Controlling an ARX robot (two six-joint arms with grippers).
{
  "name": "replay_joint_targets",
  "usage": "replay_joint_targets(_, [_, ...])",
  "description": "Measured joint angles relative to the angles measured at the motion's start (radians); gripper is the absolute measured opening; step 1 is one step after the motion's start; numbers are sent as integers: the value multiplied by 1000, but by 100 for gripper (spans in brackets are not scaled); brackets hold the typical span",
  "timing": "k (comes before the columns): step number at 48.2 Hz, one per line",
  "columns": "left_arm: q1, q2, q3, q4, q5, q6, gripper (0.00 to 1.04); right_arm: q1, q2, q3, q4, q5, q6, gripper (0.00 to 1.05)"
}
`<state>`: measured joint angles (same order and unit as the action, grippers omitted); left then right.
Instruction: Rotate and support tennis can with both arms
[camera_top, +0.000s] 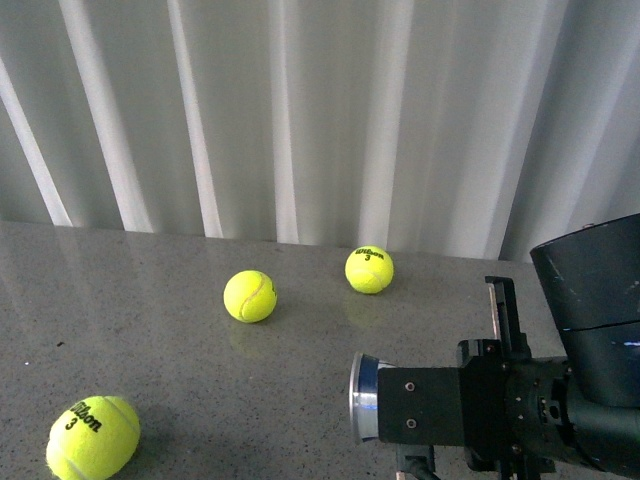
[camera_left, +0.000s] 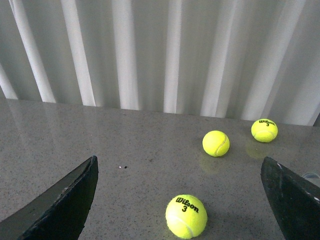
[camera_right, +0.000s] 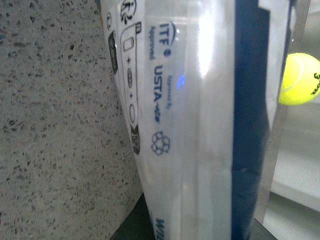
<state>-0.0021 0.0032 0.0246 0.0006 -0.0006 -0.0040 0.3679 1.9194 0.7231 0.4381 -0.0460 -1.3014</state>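
The right hand (camera_top: 395, 405) grips the clear, label-printed cylindrical plastic tennis can (camera_right: 195, 125) level, its silver rim (camera_top: 362, 398) jutting beyond the grip, presumably leaving that end free for support by the left hand (camera_left: 178, 165), which stands wide open and empty.

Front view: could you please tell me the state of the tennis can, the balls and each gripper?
tennis can: lying sideways, clamped by the right arm, silver rim facing the left side.
right gripper: shut on the tennis can.
left gripper: open, empty.
near ball, middle ball, far ball: each loose on the table, apart, outside the can.
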Motion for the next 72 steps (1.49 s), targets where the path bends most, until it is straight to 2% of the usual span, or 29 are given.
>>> replay_joint_targets(18, [0,0,0,0,0,0,98,77,116,22,86,-1,66,12])
replay_joint_targets(37, [0,0,0,0,0,0,98,86,134,-4,132,5,112,12])
replay_joint_targets(42, [0,0,0,0,0,0,98,98,134,-13,133,5,125,30])
replay_joint_targets(51, [0,0,0,0,0,0,98,103,134,-31,130,5,129,55])
replay_joint_targets(61, [0,0,0,0,0,0,98,97,106,-42,129,23,150,99])
replay_joint_targets(72, [0,0,0,0,0,0,98,105,48,-61,107,34,174,98])
